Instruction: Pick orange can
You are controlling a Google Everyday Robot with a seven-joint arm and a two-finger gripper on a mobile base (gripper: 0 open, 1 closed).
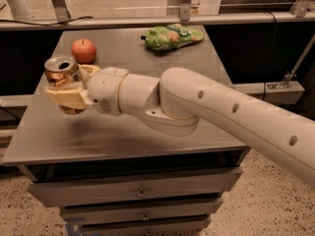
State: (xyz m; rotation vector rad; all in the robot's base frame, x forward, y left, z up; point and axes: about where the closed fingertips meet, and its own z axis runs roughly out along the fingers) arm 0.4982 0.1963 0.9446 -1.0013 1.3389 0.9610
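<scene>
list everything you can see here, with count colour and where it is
orange can: 1, orange-copper with silver top, in the claw over the table's left side
apple: 1, red-orange, far left of table
snack bag: 1, green, far edge of table, right of the apple
table: 1, grey, centre, drawers beneath
arm: 1, white, reaching in from the right
claw: 1, tan fingers, closed around the can

claw (69, 86) gripping orange can (61, 71) over table (147, 137) left side, apple (83, 50) close behind
</scene>
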